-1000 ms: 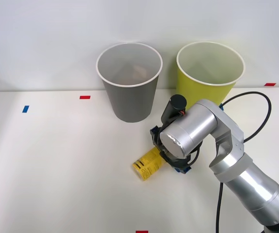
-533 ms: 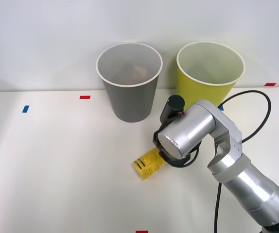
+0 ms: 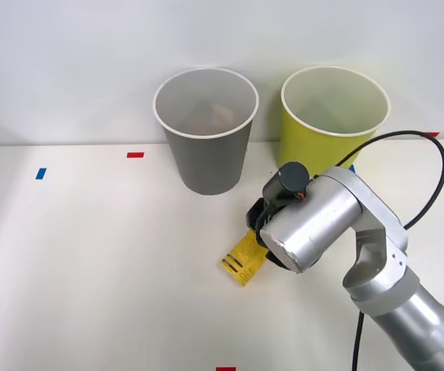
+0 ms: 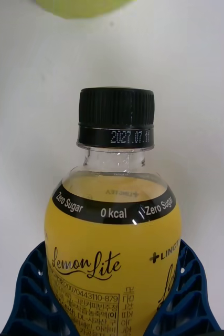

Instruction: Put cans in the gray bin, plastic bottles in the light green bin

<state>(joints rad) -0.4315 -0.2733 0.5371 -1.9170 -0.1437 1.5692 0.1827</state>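
The gripper (image 4: 112,310) grips the bottle (image 4: 114,226), fingers (image 4: 28,299) pinching its body; cap forward, base tilted, ready for the green bin (image 3: 335,116).

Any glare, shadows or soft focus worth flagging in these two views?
Front view: bright glare on the silver arm; soft shadow beside the gray bin. Right wrist view: yellow bottle label crisp, the light green bin beyond it out of focus.
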